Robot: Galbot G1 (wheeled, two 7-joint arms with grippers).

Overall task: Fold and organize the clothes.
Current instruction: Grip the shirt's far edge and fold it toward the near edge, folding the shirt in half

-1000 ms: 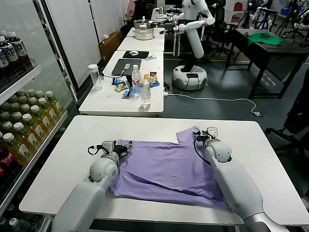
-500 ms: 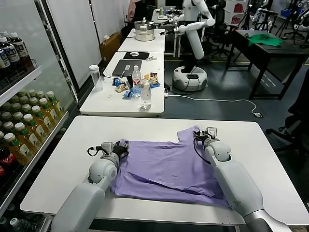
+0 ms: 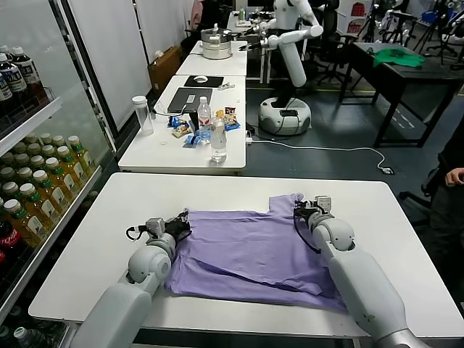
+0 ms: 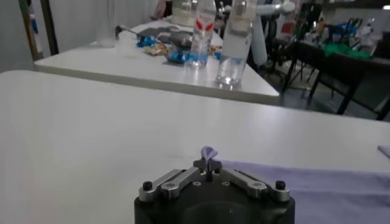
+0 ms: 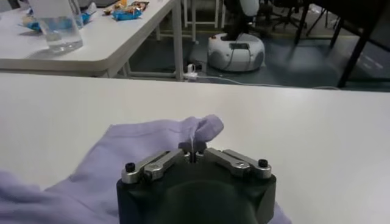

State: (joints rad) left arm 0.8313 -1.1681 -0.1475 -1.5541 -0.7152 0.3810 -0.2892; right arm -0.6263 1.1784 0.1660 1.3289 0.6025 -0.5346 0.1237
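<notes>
A lavender T-shirt (image 3: 250, 254) lies spread on the white table (image 3: 217, 192), partly folded, with creases near its front edge. My left gripper (image 3: 183, 225) is shut on the shirt's far left corner; a small tuft of fabric (image 4: 209, 152) sticks out between its closed fingertips. My right gripper (image 3: 299, 209) is shut on the far right sleeve corner (image 3: 288, 200), and a thin pinch of fabric (image 5: 204, 129) rises from its closed fingertips (image 5: 192, 155). Both grippers sit low at the table surface. No chest print shows.
A second white table (image 3: 181, 141) stands beyond with water bottles (image 3: 218, 138), snacks and a laptop. A drinks shelf (image 3: 32, 188) runs along the left. Another robot (image 3: 290, 65) stands at the back. A bright green garment (image 3: 397, 58) lies on a dark table, far right.
Both grippers have slid a little toward me and outward with the shirt corners, drawing the far edge of the shirt slightly nearer.
</notes>
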